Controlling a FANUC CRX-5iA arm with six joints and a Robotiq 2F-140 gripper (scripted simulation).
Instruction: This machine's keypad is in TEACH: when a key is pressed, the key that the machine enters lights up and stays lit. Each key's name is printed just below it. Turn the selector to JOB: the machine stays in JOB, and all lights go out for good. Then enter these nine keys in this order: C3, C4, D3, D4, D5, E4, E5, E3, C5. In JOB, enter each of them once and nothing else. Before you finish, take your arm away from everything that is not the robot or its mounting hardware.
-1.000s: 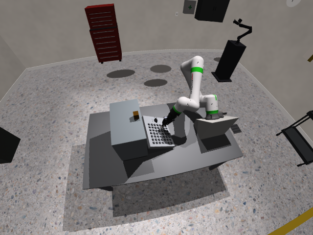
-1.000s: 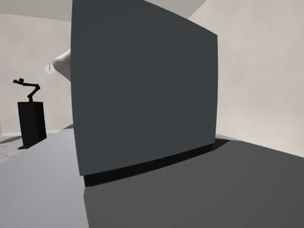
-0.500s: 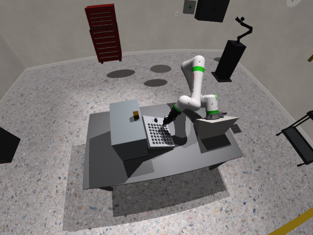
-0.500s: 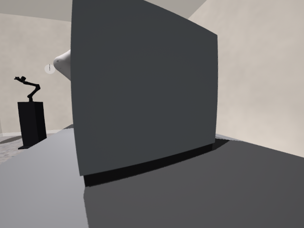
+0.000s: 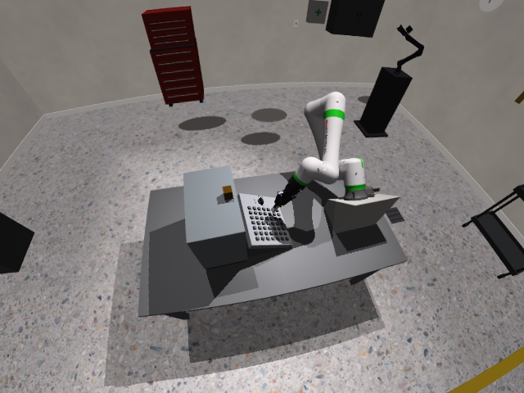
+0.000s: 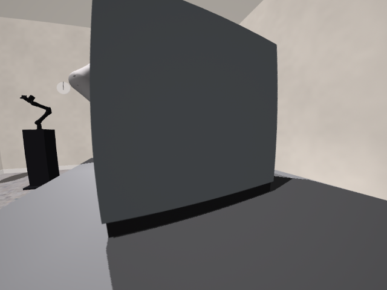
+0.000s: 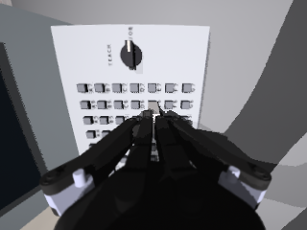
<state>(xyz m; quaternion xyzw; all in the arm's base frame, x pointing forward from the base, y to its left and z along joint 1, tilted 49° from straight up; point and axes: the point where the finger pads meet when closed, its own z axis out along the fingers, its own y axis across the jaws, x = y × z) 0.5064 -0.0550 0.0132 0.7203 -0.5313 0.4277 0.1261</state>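
The gripper [image 7: 153, 114], fingers pressed together on nothing, has its tips at a key [image 7: 153, 103] in the second row of the keypad [image 7: 192, 57], so key entry looks underway; labels are too blurred to read. Beyond, the selector [image 7: 130, 54] points roughly upright, near the label at its top. Next it should press squarely, lift off, then shift to the next key.

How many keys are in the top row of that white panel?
7, in the wrist view, in a line under the selector knob, from the left key to the right key. Lower rows are partly hidden behind the shut gripper.
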